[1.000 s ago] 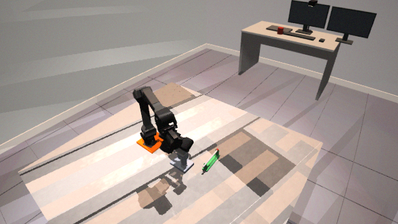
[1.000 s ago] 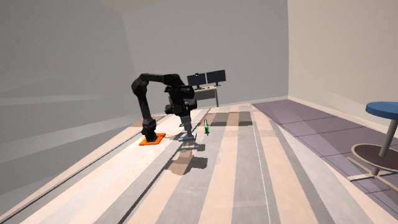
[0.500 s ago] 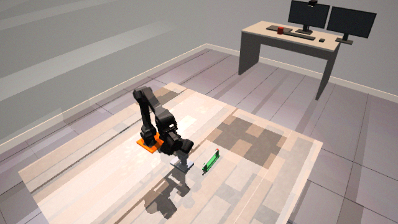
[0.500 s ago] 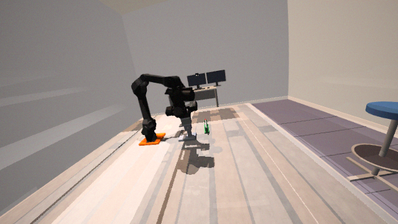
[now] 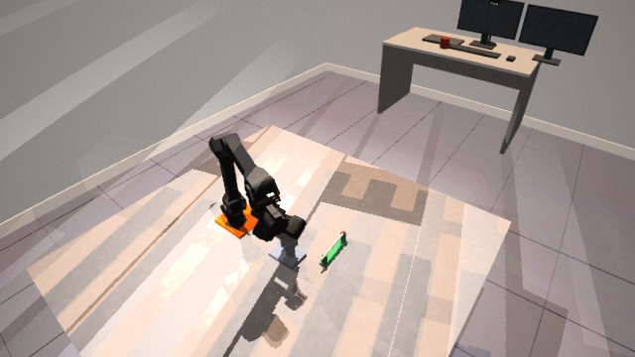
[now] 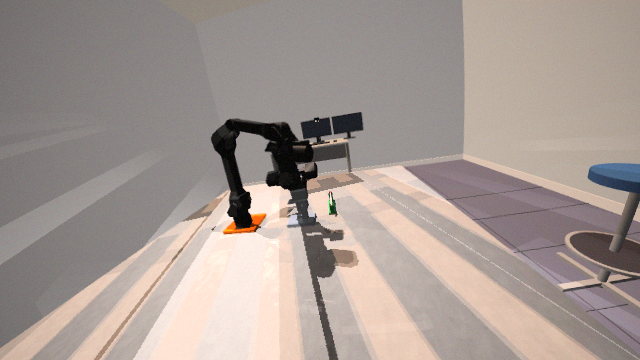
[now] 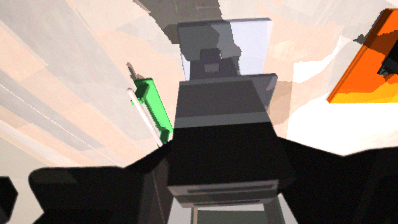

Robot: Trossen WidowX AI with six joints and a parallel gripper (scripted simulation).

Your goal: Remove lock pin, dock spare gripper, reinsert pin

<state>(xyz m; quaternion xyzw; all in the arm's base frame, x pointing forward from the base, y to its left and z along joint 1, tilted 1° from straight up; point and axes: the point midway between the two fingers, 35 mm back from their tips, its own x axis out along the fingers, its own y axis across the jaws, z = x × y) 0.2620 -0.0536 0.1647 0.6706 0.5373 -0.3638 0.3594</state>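
Note:
My gripper (image 5: 285, 229) (image 6: 294, 180) (image 7: 219, 139) is shut on the spare gripper, a black block with a grey lower part. The spare gripper (image 7: 220, 150) is upright, directly above the mount's post, its grey end (image 5: 289, 243) (image 6: 298, 195) down at the socket. The mount's pale grey-blue base plate (image 5: 296, 261) (image 6: 295, 223) (image 7: 256, 40) lies flat. The socket is mostly hidden; I cannot tell how deep the spigot sits. The lock pin, a thin pale rod (image 7: 145, 117) (image 5: 343, 232) (image 6: 332, 205) with a red end, is out of the socket and lies along the green holder (image 5: 333, 251) (image 7: 159, 106).
The arm's orange base plate (image 5: 227, 224) (image 6: 242, 230) (image 7: 362, 75) is to one side of the mount. The green holder stands close beside the mount, on the side away from the arm's base. A desk (image 5: 466, 50) with two monitors and a blue stool (image 6: 622, 177) are far off.

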